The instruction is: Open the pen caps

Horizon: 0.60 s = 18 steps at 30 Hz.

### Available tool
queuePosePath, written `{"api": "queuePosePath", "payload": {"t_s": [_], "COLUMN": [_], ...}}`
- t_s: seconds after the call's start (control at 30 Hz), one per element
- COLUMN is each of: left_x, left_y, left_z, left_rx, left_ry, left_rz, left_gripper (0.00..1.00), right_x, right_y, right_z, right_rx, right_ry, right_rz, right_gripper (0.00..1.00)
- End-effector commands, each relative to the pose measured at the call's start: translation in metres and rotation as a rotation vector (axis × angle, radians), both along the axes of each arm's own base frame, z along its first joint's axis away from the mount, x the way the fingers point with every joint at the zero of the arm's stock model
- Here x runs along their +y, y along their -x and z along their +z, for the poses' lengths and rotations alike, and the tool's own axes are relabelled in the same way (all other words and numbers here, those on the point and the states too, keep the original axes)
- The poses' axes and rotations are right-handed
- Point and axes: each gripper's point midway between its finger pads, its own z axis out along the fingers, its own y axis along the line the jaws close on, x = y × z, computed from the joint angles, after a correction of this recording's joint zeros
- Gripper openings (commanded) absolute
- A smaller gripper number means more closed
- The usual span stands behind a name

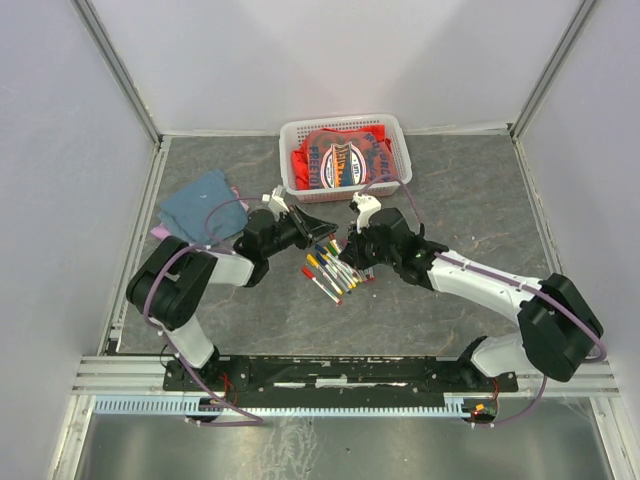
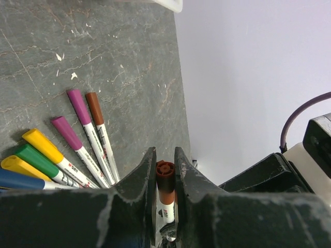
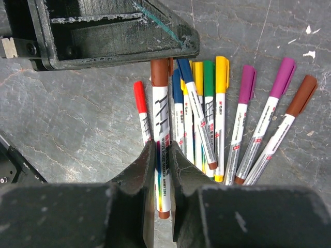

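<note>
**Both grippers clamped on the same brown pen, cap not off yet**

Closest in on the top view is the rail (image 1: 340, 374) where the two arms are bolted. They both reach in toward the middle of the grey table (image 1: 480, 200).

Just past that, the loose pens (image 1: 328, 270) are lying on the table in a messy fan. From the right wrist cam I can make out red, blue, green, yellow, purple and brown ends, and every one I can see has its cap on. They're touching or overlapping at the barrel ends.

Right above the fan is the actual action. The right gripper (image 3: 161, 150) is clenched around the white barrel of the brown pen (image 3: 160, 116), which is held off the table over the others. The left gripper (image 2: 165, 157) comes at it from the opposite end with its fingers squeezed on the brown cap (image 2: 165, 174). The two grippers are pretty much nose to nose, and the cap looks seated on the barrel, no gap that I can see.

Farther back on the left there's a blue cloth (image 1: 200, 205) lying flat. At the far edge sits a white basket (image 1: 345, 121) with a red cloth (image 1: 318, 160) bunched up inside.
</note>
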Motion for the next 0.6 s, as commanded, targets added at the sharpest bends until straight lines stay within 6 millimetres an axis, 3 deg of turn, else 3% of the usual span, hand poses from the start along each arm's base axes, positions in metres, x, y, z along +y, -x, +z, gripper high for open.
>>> {"api": "queuePosePath", "payload": {"t_s": [0.0,0.3,0.57], "left_x": [0.037,0.052,0.066], "left_y": [-0.042,-0.051,-0.054], "left_z": [0.036,0.037,0.052], "left_rx": [-0.119,-0.143,-0.166], "left_ry": [-0.008,-0.082,0.031], "left_rz": [0.167,0.208,0.224], "left_gripper": [0.03,0.03,0.03], "right_x": [-0.019,-0.022,-0.017], "right_y": [0.016,0.026,0.035], "right_z": [-0.007,0.002,0.011], "right_rx": [0.029,0.022,0.022], "right_ry": [0.070,0.027,-0.074], "right_rz": [0.008,0.018,0.024], "right_gripper": [0.01,0.01,0.01]}}
